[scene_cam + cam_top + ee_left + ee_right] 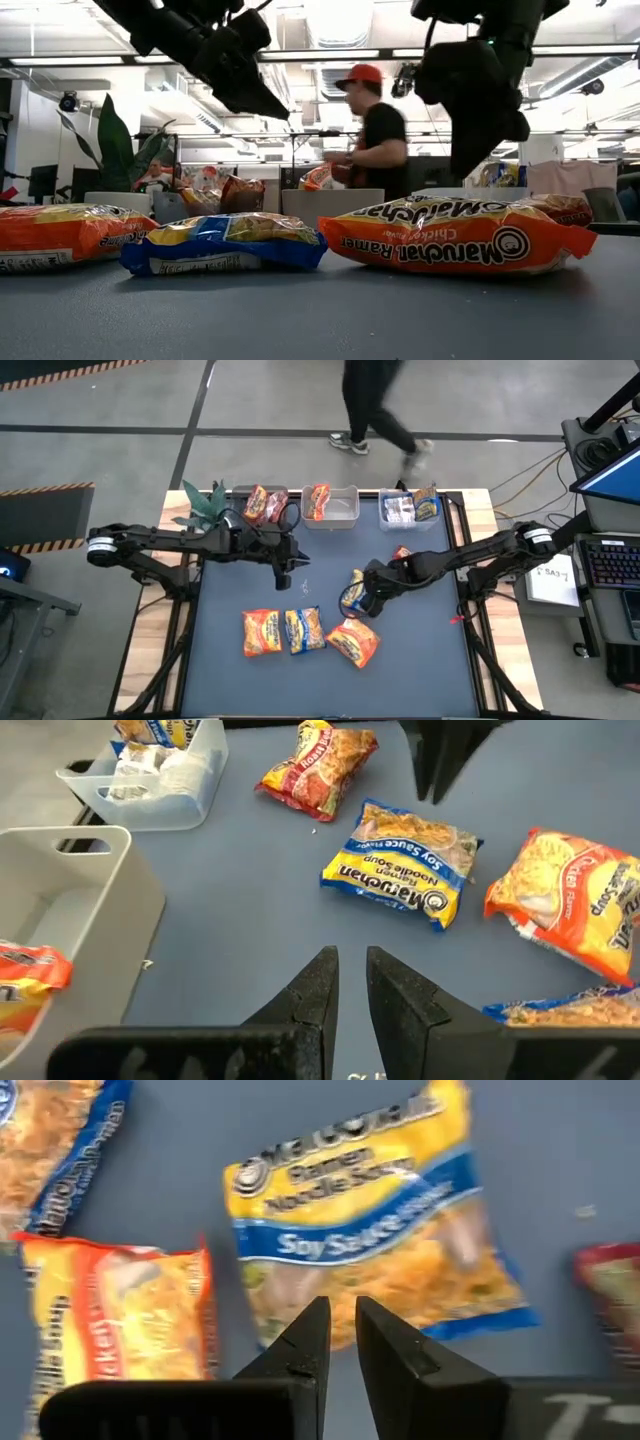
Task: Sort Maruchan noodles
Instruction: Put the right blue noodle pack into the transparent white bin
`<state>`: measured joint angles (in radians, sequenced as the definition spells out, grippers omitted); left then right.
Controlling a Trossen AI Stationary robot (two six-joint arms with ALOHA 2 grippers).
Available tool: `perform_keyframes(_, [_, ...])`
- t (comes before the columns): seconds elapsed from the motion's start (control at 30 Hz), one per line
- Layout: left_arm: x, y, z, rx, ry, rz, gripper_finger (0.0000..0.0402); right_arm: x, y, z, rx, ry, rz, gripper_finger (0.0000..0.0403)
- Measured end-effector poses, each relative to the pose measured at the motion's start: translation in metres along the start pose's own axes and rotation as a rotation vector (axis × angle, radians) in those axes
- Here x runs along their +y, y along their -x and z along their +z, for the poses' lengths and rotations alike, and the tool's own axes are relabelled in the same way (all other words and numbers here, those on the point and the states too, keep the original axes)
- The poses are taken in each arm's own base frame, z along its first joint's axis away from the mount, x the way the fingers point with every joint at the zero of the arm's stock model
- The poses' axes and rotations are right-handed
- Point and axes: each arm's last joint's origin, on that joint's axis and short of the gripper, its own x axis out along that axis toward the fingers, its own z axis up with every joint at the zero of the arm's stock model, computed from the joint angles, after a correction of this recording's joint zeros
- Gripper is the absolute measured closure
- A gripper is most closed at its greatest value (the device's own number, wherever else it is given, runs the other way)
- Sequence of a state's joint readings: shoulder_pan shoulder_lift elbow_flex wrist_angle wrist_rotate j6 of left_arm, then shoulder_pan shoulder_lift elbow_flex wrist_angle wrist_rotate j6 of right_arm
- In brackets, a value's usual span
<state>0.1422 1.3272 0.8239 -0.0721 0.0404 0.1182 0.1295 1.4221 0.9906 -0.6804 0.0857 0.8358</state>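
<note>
Several Maruchan packets lie flat on the dark table. In the high view an orange packet [262, 632], a blue-and-yellow one [303, 628] and a second orange one [353, 643] form a row near the front. Another blue-and-yellow packet [352, 594] lies mid-table and a dark red one [400, 553] beyond it. My right gripper [366, 600] hangs shut above that mid-table packet [370, 1240], raised off the table [478, 150]. My left gripper [285, 576] is shut and hovers over bare table left of centre [350, 965], holding nothing.
Three clear bins stand along the far edge. The left bin [265, 505] holds red and orange packets, the middle bin [342, 510] an orange one, and the right bin [408, 510] blue-and-yellow ones. A plant [205, 505] stands at the far-left corner. A person [375, 405] walks behind the table.
</note>
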Motion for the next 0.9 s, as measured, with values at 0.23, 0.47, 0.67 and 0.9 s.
perform_keyframes(0.23, [-0.009, -0.019, -0.015, -0.067, 0.059, -0.047, 0.0364, -0.019, -0.008, -0.016, 0.035, 0.013, -0.074, 0.0362])
perform_keyframes(0.47, [-0.022, -0.055, -0.019, -0.141, 0.063, -0.082, 0.0364, -0.043, -0.016, -0.037, 0.026, -0.033, -0.067, 0.0362])
perform_keyframes(0.67, [-0.031, -0.087, -0.031, -0.187, 0.042, -0.102, 0.0364, -0.056, -0.028, -0.049, -0.045, -0.125, 0.016, 0.0363])
perform_keyframes(0.9, [-0.032, -0.103, -0.041, -0.174, 0.050, -0.105, 0.0364, -0.040, -0.056, -0.040, -0.220, -0.194, 0.304, 0.0363])
